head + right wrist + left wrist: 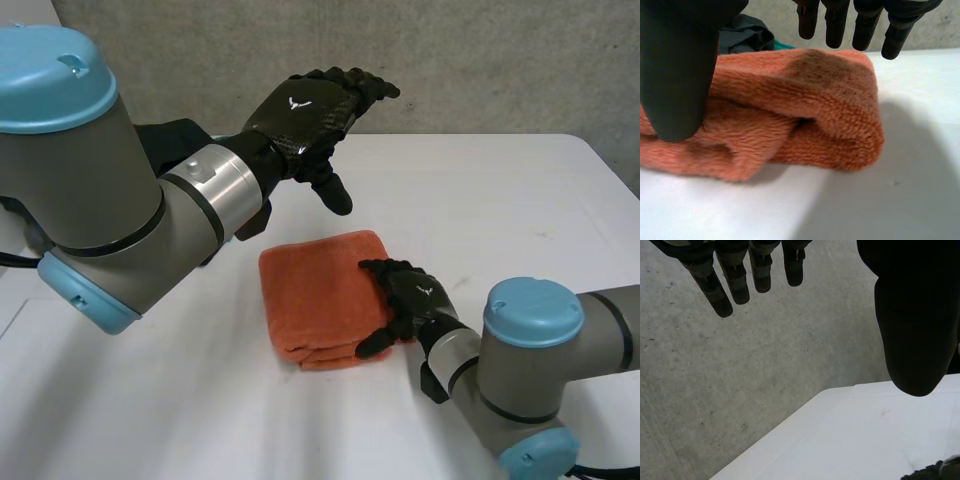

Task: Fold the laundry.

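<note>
Head view, one towel [318, 292], one dark cloth [176, 137]

From where I stand, the tabletop [520, 200] is plain white and smooth, with a matte finish. Its far right corner is rounded. Near that far side there is a faint grey scuff [884, 412] on the white, small and easy to miss. Beyond the far edge lies rough grey concrete [480, 60], mottled with darker specks and pale streaks (whether it is floor or wall I cannot tell from here). The left wrist view looks across a corner of the tabletop, with the concrete spread wide past it.
</note>
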